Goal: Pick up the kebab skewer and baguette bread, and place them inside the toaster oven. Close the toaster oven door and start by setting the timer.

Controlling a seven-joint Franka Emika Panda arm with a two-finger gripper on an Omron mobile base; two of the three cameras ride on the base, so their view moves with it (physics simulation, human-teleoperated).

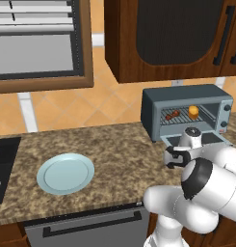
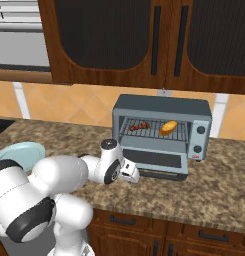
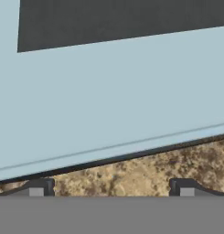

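The toaster oven (image 1: 187, 113) (image 2: 161, 127) stands on the counter with its door (image 2: 154, 160) (image 3: 109, 100) dropped open. On its wire rack lie the dark red kebab skewer (image 1: 172, 115) (image 2: 139, 126) at the left and the golden baguette bread (image 1: 193, 111) (image 2: 168, 128) at the right. My gripper (image 2: 135, 176) (image 3: 111, 189) is low over the counter, right at the door's front edge near its left end. It is open, its fingertips (image 3: 40, 187) wide apart with nothing between them. In the left base view my arm hides part of the door.
A pale blue plate (image 1: 65, 172) (image 2: 19, 152) lies on the granite counter (image 1: 119, 149) to the left of the arm. A dark sink (image 1: 1, 164) is at the far left. Wooden wall cabinets (image 2: 144, 40) hang above the oven.
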